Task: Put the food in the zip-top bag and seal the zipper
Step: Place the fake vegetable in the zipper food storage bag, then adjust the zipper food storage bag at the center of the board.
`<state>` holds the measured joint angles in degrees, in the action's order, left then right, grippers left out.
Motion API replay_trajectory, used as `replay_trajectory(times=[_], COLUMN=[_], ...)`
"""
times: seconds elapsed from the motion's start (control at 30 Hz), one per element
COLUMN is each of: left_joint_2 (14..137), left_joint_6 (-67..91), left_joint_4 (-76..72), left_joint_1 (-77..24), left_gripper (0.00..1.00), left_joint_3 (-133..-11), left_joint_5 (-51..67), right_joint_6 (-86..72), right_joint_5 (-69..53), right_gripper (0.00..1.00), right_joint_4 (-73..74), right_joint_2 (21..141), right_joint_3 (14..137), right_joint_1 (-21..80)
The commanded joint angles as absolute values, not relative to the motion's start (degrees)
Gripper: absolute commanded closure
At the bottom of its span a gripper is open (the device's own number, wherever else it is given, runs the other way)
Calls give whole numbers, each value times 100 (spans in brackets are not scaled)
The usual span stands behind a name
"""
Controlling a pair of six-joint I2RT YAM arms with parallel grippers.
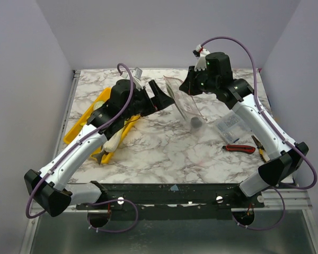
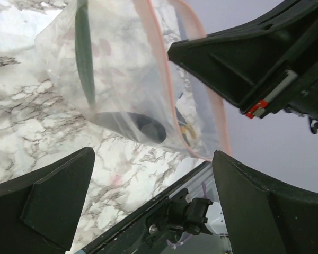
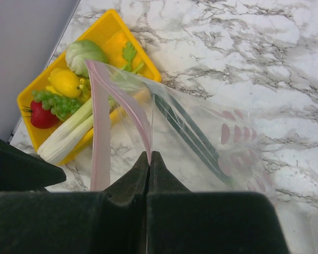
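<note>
Pinching the clear floppy zip-top bag (image 3: 201,127) by its pink zipper strip (image 3: 99,132), the right gripper (image 3: 149,156) is holding its mouth open leftward, toward the nearer, wide-open left gripper (image 1: 161,97) and toy food (image 3: 63,83) in the yellow plastic tray (image 3: 110,29).

Clear zip-top bag (image 1: 184,105) aloft, pink zipper (image 3: 99,137) open, green stripes on it

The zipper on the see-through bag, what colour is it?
The zipper is pink. It shows best in the right wrist view.

You see a white table (image 1: 148,153) veined grey like marble, a yellow tray (image 3: 112,26), a clear zip-top bag (image 3: 212,121) with its pink zipper (image 3: 100,137), and a red-handled tool (image 1: 239,148).
</note>
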<state>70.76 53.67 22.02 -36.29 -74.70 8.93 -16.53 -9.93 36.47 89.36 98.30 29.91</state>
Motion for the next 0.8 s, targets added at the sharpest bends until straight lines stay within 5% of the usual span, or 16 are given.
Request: replay_trajectory(times=[0.0,0.33,0.63,0.77], left_joint_2=[7192,7692,7860,7787], left_joint_6=[5183,5344,5444,5503], left_joint_4=[2361,1828,1282,1132], left_joint_1=[-3780,-4185,-4184,-4188], left_gripper=[7,8,51,47], left_joint_3=[-7206,-7369,-7307,-7271], left_joint_5=[830,1109,1627,1687], right_joint_6=[-1727,-1767,-1685,-1656], right_joint_5=[-1125,-1160,-1010,-980], right_gripper=[100,100,99,99], right_joint_4=[3664,3728,3961,4056], right_joint_2=[8994,8974,8819,8750], right_joint_3=[10070,10038,9944,9917], right_joint_1=[2970,2970,2970,2970])
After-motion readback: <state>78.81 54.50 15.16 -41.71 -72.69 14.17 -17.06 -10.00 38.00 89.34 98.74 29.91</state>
